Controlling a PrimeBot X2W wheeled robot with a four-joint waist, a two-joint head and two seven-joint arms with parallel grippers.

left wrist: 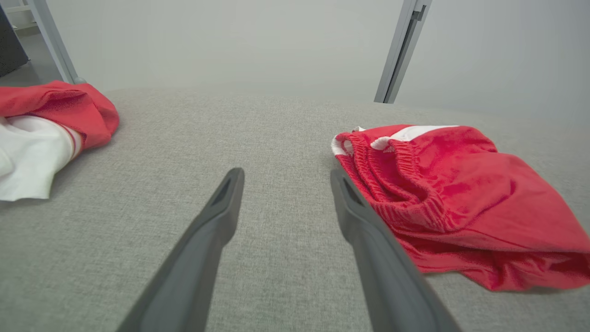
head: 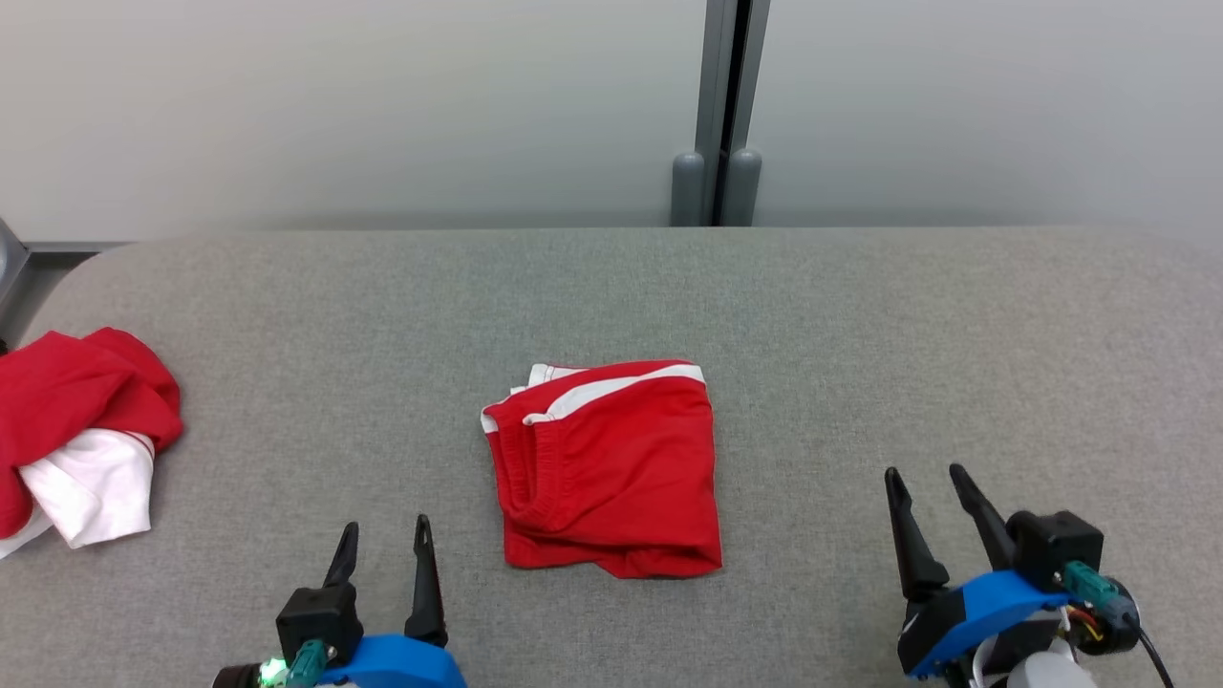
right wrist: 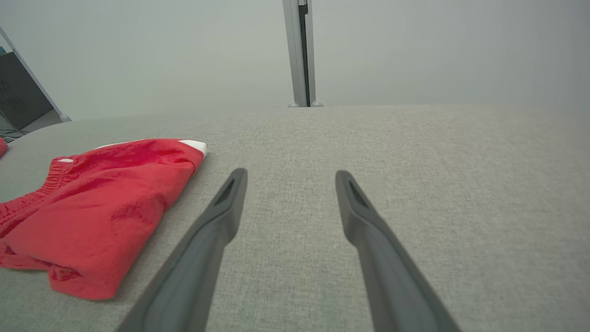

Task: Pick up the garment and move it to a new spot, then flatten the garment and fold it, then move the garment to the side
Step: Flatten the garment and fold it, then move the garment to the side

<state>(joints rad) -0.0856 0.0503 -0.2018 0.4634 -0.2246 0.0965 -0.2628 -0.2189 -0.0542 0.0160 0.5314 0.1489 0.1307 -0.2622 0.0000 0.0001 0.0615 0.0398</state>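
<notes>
Grey woven table [head: 860,315] before a plain pale wall. At mid-table, a red garment [head: 607,468], folded into a rough square and lying flat, touched by neither gripper.

From the head view: the whole outline, with a white stripe [head: 621,386] slanting along the far edge and a gathered waistband [head: 522,468] curving down the left side. From the left wrist view: that waistband close up, ribbed and elastic, with layers stacked at the near hem. From the right wrist view: the opposite, smooth side, with a thick rounded fold and a white tip at the far corner. Possibly shorts, judging by the waistband, though hard to confirm while folded.

Straight beyond the garment, a grey post [head: 718,115] rising against the wall. Near-left of the garment, close by but apart: left gripper [head: 386,523], fingers spread wide, holding nothing. Near-right of the garment, farther off: right gripper [head: 923,469], likewise spread wide and empty, tips over bare table. Far left of the garment, at the table's edge, a loose heap of red and white cloth [head: 76,440], well apart from it.
</notes>
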